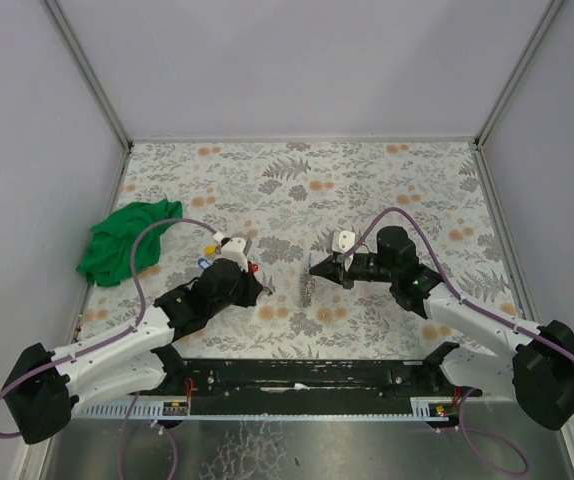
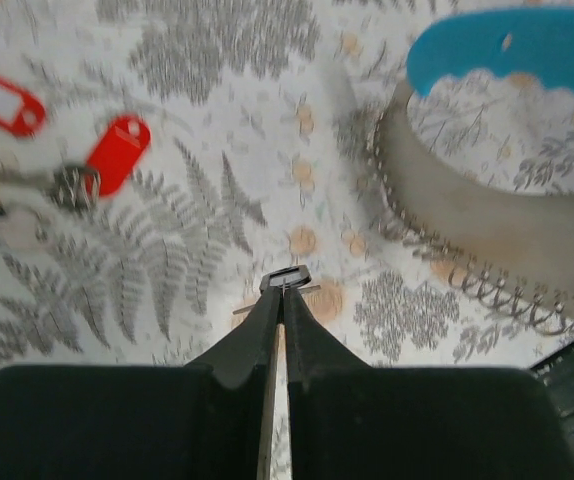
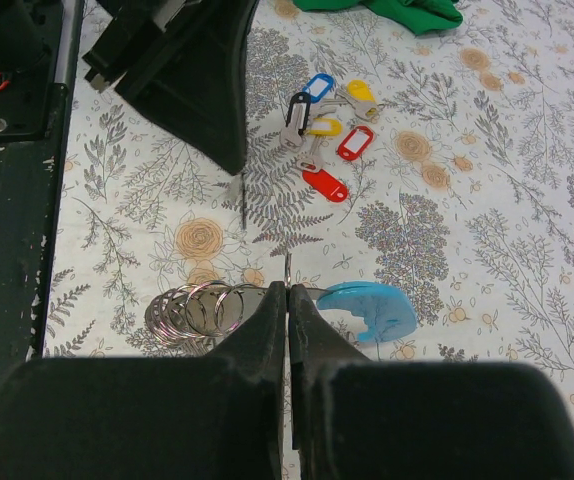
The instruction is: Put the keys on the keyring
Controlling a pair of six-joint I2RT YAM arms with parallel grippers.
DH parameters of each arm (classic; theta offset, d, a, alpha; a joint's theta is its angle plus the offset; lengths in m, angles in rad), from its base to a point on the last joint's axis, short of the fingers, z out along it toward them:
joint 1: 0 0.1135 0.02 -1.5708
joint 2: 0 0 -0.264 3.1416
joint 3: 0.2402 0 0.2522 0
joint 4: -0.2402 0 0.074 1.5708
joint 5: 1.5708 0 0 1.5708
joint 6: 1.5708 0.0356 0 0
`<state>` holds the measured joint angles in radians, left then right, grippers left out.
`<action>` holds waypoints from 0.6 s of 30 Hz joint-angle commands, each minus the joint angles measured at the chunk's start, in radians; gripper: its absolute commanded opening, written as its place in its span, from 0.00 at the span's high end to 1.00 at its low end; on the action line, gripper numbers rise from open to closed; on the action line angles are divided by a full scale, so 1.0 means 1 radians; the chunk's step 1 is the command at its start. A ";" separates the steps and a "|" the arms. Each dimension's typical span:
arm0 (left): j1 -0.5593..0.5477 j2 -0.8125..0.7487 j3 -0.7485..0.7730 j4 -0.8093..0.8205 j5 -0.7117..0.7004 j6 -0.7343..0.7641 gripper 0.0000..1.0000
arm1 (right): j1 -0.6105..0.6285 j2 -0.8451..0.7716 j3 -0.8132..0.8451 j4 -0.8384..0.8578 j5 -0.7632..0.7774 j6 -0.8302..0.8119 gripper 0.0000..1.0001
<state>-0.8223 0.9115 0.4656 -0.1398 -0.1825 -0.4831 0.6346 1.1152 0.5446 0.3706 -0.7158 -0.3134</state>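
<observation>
Nearest, the left claw [image 2: 285,285] has its jaws pressed together just above the bench [image 1: 367,180]. A thin sliver shows at the tips, too small to name. In its wrist view the keyring [image 2: 487,225] stands on edge at 2 o'clock and the keys [image 2: 77,170] lie at 10 o'clock.

The right claw [image 3: 287,292] is clamped on the keyring's rim, between the grey wire coils at its 9 o'clock and the light-blue arc at its 3 o'clock. The ring looks stiff and springy, so I judge this grip, clear of the coil's free end, a sound one.

Farther off, at 12 o'clock from the right claw, the keys lie flat in a loose cluster with red, yellow, blue and black tags. They look light, hard and likely to skid. The tag, or the small loop joining it to the key, seems the best hold.

Farthest, a green cloth [image 1: 122,245] is bunched at 10 o'clock.
</observation>
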 commanded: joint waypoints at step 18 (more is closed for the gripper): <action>0.087 0.491 0.212 -0.026 -0.003 0.063 0.97 | -0.004 -0.029 0.014 0.055 -0.002 0.016 1.00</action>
<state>-0.7731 1.3220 0.6601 -0.2775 -0.1722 -0.5110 0.6346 1.1145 0.5446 0.3706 -0.7158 -0.3061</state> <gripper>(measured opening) 0.018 0.019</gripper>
